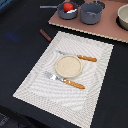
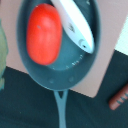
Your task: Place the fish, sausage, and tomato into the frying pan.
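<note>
Even, soft light; both views low-resolution.
Wrist view blurred close up (tomato edges smeared); faint glare on fish.

No legible text, labels, brands, numbers or signs in either view. Wrist view: the fish carries faint dark marks, and the frying pan floor shows small specks; neither resolves into characters. Exterior view: resolution too low to read anything on any surface.
</note>
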